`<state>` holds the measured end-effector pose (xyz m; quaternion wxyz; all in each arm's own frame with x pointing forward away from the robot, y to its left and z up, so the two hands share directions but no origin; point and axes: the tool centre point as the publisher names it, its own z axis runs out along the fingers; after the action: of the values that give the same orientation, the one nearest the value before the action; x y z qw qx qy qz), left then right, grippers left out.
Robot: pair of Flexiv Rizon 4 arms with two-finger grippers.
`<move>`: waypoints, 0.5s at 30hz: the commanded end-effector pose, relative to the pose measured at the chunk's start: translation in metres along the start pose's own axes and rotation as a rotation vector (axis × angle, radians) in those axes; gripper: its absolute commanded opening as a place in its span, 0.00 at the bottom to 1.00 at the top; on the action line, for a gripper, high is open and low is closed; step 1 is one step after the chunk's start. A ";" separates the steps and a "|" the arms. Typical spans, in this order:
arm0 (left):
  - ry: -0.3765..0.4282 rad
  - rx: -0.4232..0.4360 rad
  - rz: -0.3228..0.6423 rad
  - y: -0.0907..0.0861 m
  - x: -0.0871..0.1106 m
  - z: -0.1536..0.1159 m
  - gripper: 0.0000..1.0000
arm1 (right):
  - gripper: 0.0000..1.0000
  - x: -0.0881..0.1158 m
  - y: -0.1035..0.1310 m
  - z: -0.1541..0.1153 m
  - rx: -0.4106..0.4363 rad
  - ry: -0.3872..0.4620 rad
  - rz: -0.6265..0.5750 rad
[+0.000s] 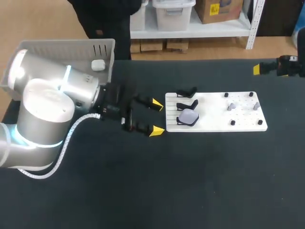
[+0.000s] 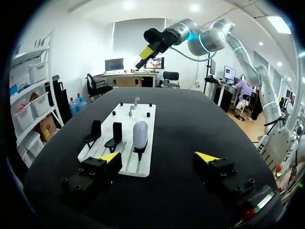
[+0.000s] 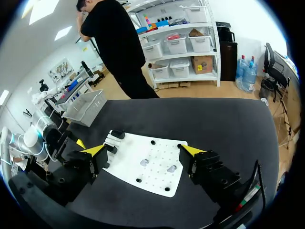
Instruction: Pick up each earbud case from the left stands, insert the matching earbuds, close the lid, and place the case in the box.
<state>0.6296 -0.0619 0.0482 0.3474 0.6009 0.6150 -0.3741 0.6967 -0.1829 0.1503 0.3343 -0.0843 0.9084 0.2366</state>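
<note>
A white earbud case stands on the nearest of three black stands at the left end of the white board; the other two stands are empty. Two grey earbuds sit on pegs at the board's right half. My left gripper is open just left of the board, level with the case, which lies ahead of its fingers. My right gripper is open, held high above the bare table beyond the board's far right corner, near the table's far right edge.
A white basket stands at the table's back left behind my left arm, with one white case inside. Small black pegs stick up from the board's right half. Dark table surface lies in front of the board.
</note>
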 end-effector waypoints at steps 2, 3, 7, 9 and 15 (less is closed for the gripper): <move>0.008 0.018 0.015 0.010 -0.001 0.011 1.00 | 1.00 0.000 -0.001 0.001 -0.003 0.000 -0.001; 0.008 0.020 0.016 0.011 -0.002 0.012 1.00 | 1.00 0.000 -0.001 0.001 -0.003 0.000 -0.001; 0.016 0.035 0.029 0.016 -0.002 0.017 1.00 | 1.00 0.000 -0.001 0.001 -0.003 0.000 -0.001; 0.018 0.042 0.030 0.019 -0.002 0.019 0.91 | 1.00 0.000 -0.001 0.001 -0.003 0.000 -0.001; 0.029 0.062 0.011 0.029 0.001 0.026 0.75 | 1.00 0.000 -0.001 0.001 -0.003 0.000 -0.001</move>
<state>0.6471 -0.0791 0.0378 0.3340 0.6149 0.6071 -0.3766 0.6967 -0.1829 0.1503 0.3343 -0.0843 0.9084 0.2366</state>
